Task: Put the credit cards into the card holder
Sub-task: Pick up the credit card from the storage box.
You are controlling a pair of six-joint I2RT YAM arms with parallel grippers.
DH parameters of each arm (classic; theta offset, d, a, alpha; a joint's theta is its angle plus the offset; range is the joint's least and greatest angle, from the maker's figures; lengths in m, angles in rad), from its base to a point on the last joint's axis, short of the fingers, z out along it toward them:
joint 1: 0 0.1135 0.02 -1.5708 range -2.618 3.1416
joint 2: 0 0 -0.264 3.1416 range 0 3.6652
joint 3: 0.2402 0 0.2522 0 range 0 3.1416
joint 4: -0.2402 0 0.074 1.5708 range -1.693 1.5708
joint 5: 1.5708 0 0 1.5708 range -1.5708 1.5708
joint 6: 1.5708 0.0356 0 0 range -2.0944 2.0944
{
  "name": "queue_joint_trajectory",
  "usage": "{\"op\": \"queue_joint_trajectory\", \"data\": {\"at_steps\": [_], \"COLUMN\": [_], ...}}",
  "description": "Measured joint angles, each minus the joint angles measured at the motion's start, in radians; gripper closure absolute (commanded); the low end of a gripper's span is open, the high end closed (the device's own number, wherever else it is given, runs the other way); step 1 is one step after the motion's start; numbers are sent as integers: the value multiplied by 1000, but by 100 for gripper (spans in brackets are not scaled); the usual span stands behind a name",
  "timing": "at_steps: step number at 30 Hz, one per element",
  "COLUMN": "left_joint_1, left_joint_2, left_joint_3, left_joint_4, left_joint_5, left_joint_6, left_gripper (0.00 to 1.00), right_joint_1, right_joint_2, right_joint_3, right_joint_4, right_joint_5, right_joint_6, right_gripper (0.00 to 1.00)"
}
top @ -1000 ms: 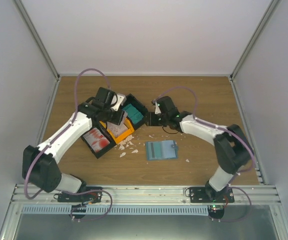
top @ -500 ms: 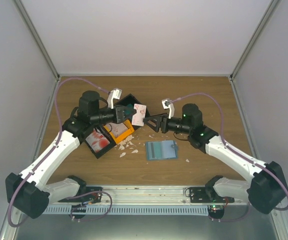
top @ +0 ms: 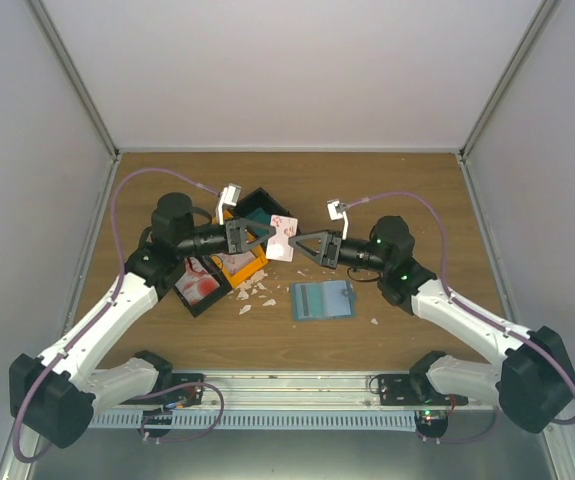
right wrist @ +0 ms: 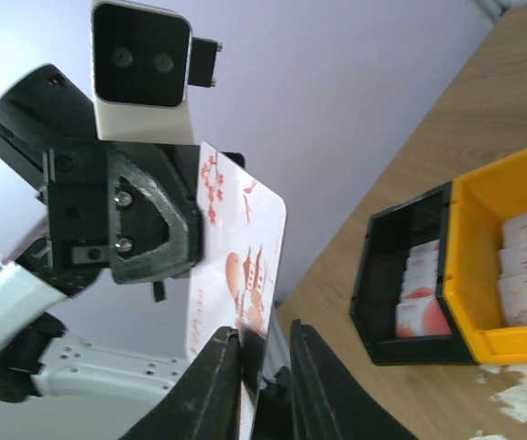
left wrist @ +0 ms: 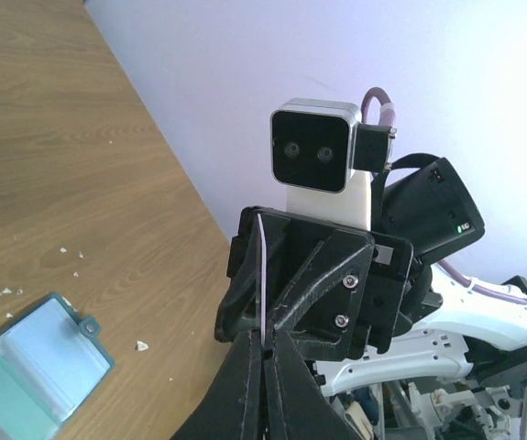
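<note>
A white credit card with red marks (top: 283, 238) hangs above the table, upright, with my left gripper (top: 265, 238) shut on one edge. In the left wrist view the card (left wrist: 260, 275) shows edge-on as a thin white line rising from my pinched left gripper (left wrist: 263, 341). My right gripper (top: 295, 245) faces it from the other side. In the right wrist view the card's (right wrist: 245, 247) lower edge sits between my right gripper's (right wrist: 265, 332) fingers, against one finger, with a gap to the other. The slate-blue card holder (top: 321, 299) lies open on the table below.
A black-and-orange bin (top: 229, 268) stands left of centre with teal cards (top: 251, 214) and red-marked cards (top: 195, 283) in it; its compartments (right wrist: 455, 266) show at the right of the right wrist view. White scraps (top: 257, 292) lie between bin and holder.
The left arm lifted the card out from over the bin toward the middle. The right gripper moved in to meet it and its jaws narrowed around the card's free edge.
</note>
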Motion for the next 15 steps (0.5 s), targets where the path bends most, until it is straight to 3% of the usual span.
{"op": "queue_joint_trajectory", "data": {"at_steps": [5,8,15], "left_joint_1": [0,0,0], "left_joint_2": [-2,-6,-6], "left_joint_3": [-8,-15,-23], "left_joint_4": [21,24,-11], "left_joint_5": [1,-2,-30], "left_joint_6": [-15,-15,23], "left_gripper": [99,94,48], "right_joint_1": [0,0,-10], "right_joint_2": [10,11,5], "right_joint_3": [-6,-10,-10], "right_joint_4": [66,82,31], "right_joint_5": [-30,-38,-31], "right_joint_6": [46,62,22], "right_gripper": [95,99,99]}}
